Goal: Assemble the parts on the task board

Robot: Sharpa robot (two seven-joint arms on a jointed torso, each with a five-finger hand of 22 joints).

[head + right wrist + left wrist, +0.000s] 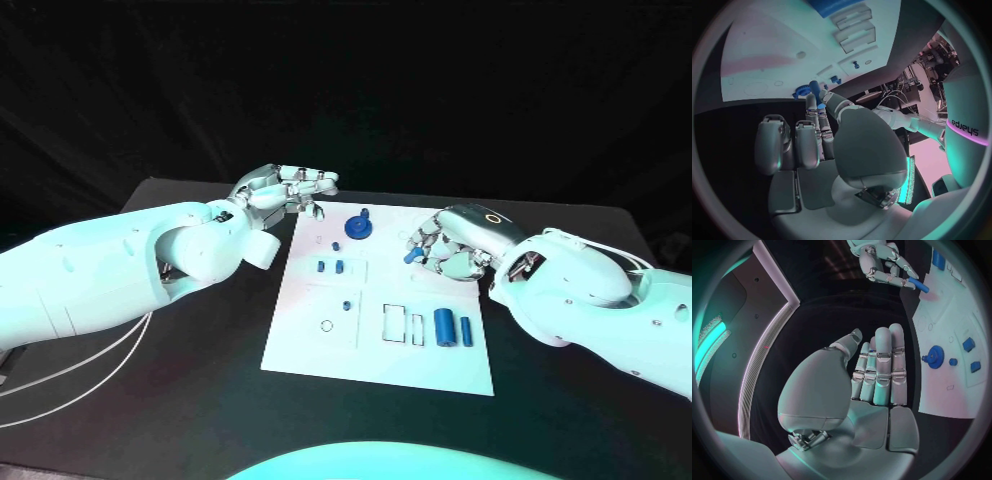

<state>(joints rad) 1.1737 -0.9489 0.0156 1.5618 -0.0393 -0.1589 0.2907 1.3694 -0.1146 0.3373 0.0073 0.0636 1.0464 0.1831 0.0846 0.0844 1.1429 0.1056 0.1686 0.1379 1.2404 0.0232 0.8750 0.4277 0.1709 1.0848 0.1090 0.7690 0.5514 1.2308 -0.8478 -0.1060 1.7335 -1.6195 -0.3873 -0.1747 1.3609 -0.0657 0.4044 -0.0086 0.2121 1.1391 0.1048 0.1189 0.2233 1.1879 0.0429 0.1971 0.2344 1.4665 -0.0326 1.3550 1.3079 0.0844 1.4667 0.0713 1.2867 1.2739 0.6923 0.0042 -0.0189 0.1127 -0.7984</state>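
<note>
The white task board (378, 350) lies in the middle of the black table. My right hand (450, 245) hovers over the board's right edge and pinches a small blue peg (410, 257) between thumb and finger; the peg (815, 89) sits at the fingertips, and from the left wrist the same peg (918, 285) shows in the right hand (882, 265). A blue gear (359, 226) stands at the board's far end. My left hand (289, 188) hangs beside the board's far left corner, fingers (882, 365) straight and holding nothing.
Two blue cylinders (444, 326) lie side by side at the board's near right. Small blue pieces (333, 266) sit in the board's middle left. Outlined slots (394, 322) mark the near part of the board. Black table (173, 400) surrounds it.
</note>
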